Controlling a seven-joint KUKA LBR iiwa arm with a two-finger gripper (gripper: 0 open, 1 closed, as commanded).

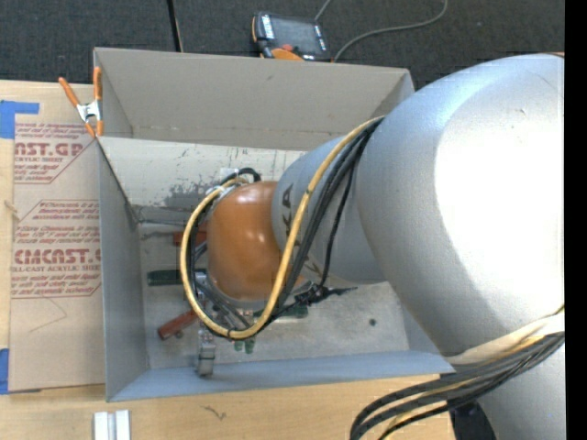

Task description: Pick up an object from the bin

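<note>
Though I cannot tell if the gripper (205, 356) is clenched, the reddish stick (174, 325) beside it, lower left, looks light and stiff, best pinched mid-length.

The grey bin (371, 326) has a red stick (174, 325) near its front left corner. A dark green thing (163, 278) lies by the left wall.

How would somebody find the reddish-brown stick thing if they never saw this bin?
Look in the grey bin, at its left side beside the arm's orange cover. Three small things peek out there, one above another. The reddish-brown stick is the lowest, lying slanted, below the dark green bar and the small red piece.
</note>
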